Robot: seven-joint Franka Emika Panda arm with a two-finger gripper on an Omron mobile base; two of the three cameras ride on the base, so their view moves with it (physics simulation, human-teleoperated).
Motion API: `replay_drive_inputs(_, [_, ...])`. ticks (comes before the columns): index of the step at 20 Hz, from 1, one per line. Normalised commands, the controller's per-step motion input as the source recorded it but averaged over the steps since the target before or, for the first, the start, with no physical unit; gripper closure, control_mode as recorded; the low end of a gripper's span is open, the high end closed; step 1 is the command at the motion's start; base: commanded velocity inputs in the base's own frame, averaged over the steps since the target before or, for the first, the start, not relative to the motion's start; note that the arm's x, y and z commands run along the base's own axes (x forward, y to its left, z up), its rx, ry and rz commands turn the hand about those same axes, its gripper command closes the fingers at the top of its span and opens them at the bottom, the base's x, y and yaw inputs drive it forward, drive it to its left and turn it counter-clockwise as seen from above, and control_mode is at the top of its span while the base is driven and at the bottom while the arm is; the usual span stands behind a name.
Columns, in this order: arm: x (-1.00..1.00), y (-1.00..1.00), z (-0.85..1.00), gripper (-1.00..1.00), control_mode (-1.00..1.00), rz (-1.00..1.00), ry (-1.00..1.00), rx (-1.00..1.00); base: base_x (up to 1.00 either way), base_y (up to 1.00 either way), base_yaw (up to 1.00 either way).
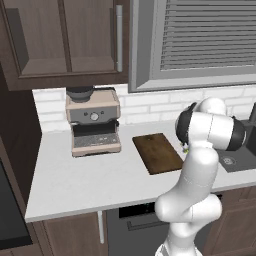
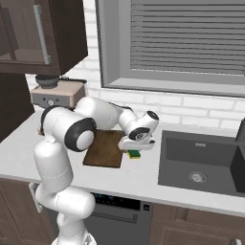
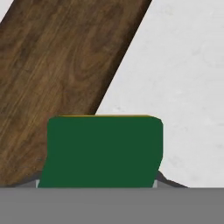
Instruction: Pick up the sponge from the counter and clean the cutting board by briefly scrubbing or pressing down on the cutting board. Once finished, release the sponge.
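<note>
Two-finger gripper (image 2: 136, 149) low over the small green-topped, yellow-layered sponge (image 2: 134, 154), just right of the dark brown wooden cutting board (image 2: 105, 147); grip state unclear. Scrubbing and release not yet done.

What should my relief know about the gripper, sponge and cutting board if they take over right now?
Gripper: down low over the sponge, at the cutting board's sink-side edge. Open or shut cannot be told; the hand view has the sponge close up against the camera.
Sponge: on or just above the counter, beside the board, possibly overlapping its edge.
Done: approach to the sponge.
Left: confirm the grasp, move onto the board, press or scrub briefly, release.
</note>
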Motion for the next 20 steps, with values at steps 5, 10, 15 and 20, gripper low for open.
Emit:
replay_drive_inputs(5, [-0.35,-0.39,0.0,-1.0,-1.0,0.1,0.0,0.01,0.0,0.0,0.0])
replay_drive_inputs(10, [0.0,-0.01,0.0,-1.0,-1.0,0.01,0.01,0.08,0.0,0.0,0.0])
replay_drive_inputs(15, [0.0,0.0,0.0,-1.0,-1.0,0.0,0.0,0.16,0.0,0.0,0.0])
replay_drive_inputs(20, [-0.02,0.02,0.13,-1.0,-1.0,0.0,0.0,0.0,0.0,0.0,0.0])
